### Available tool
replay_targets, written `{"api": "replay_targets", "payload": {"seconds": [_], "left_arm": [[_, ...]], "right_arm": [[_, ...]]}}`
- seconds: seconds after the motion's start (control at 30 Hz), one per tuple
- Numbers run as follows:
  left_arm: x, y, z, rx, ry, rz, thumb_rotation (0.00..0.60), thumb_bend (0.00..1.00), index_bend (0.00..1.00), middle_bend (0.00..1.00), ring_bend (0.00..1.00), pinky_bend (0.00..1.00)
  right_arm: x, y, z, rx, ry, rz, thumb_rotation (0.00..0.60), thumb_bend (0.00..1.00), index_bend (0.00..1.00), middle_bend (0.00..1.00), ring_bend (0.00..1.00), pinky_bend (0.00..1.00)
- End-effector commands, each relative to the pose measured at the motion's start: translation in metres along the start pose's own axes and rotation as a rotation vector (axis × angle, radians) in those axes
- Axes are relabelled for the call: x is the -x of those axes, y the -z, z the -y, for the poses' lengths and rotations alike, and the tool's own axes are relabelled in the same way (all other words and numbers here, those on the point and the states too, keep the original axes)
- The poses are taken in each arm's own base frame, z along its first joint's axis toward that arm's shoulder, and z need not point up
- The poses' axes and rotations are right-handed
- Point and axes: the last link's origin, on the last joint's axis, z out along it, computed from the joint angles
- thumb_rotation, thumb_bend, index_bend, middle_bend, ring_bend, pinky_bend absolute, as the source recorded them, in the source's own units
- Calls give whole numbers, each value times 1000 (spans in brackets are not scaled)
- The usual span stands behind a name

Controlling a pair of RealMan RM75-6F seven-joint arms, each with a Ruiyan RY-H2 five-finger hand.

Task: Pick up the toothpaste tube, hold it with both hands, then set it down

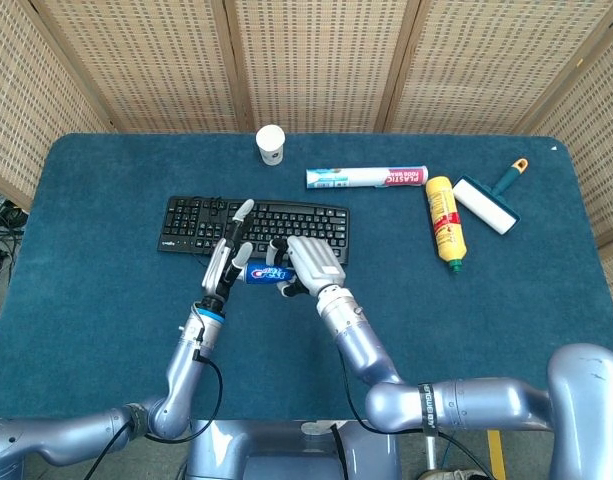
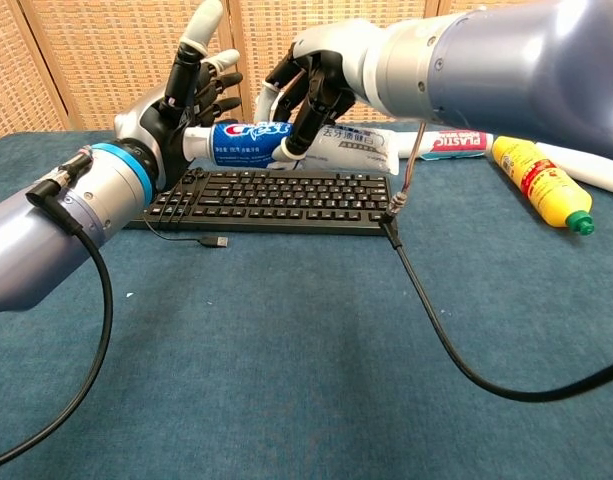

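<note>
Blue-and-white plastic toothpaste tube point(image 2: 286, 145) held level in air above black computer keyboard point(image 2: 276, 200), clear of blue cloth worktop point(image 2: 286, 380). Left hand point(image 2: 181, 95) cups cap end, palm against tube, fingers point(image 2: 201, 30) pointing up and spread. Right hand point(image 2: 311, 80) reaches down over tube middle, fingers curled round it, grasping. Both forearms angle inward, hands near each other.
</note>
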Motion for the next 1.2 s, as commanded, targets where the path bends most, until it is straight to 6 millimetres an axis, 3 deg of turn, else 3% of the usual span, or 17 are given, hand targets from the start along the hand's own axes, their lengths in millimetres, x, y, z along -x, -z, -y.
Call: {"api": "replay_targets", "payload": {"seconds": [0.03, 1.2], "left_arm": [[3, -1, -2, -4, 12, 8, 117, 0, 0, 0, 0, 0], [4, -4, -9, -12, 30, 1, 131, 0, 0, 0, 0, 0]], "right_arm": [[0, -1, 1, 0, -6, -2, 600, 771, 728, 684, 592, 561], [-3, -1, 2, 17, -10, -23, 600, 770, 729, 684, 593, 561]]}}
